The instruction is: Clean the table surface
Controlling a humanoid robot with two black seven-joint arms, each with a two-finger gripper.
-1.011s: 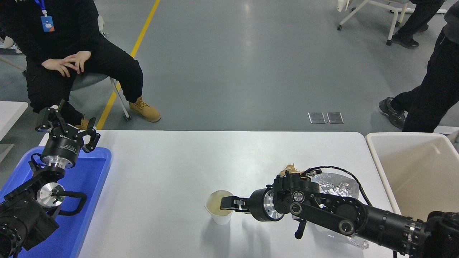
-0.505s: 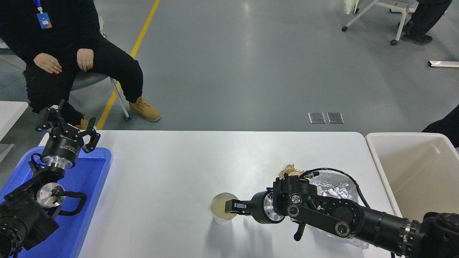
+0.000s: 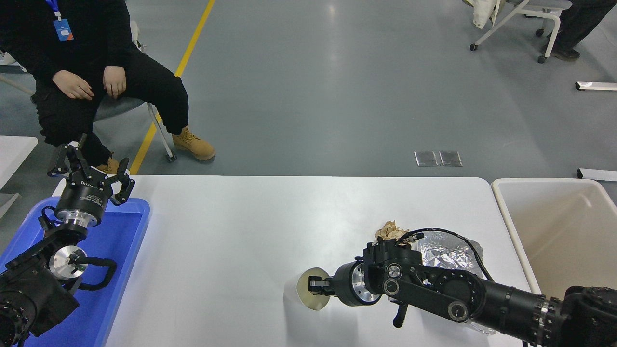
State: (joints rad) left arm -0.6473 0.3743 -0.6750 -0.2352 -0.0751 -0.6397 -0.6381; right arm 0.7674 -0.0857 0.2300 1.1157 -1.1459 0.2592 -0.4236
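Bench (image 3: 231, 241): a wide white top with rounded corners, filling the middle of the view from the blue tray on the left to the beige bin on the right.
Right hand (image 3: 313, 286): reaches in from the lower right, pointing left, low over the near middle of the bench; its fingers are closed on the rim of the paper cup.
Paper cup (image 3: 300, 292): white outside, pale yellowish inside, tipped onto its side with the mouth facing the right hand; one finger lies inside the mouth. Whether the cup touches the bench cannot be told.
Foil (image 3: 446, 253): a crumpled silver sheet on the bench, partly hidden behind the right arm, near the right end.
Brown paper (image 3: 391, 230): a crumpled wad just beside the far left edge of the foil, behind the right wrist.
Left hand (image 3: 89, 169): parked at the lower left, raised over the far end of the tray, its fingers spread apart and holding nothing.
Blue tray (image 3: 132, 226): plastic, at the left end of the bench, under the left arm.
Beige bin (image 3: 544, 231): a large rectangular tub just beside the right end of the bench.
Person (image 3: 87, 62): seated on a chair beyond the far left corner, in black clothes and tan boots, hands resting on the lap.
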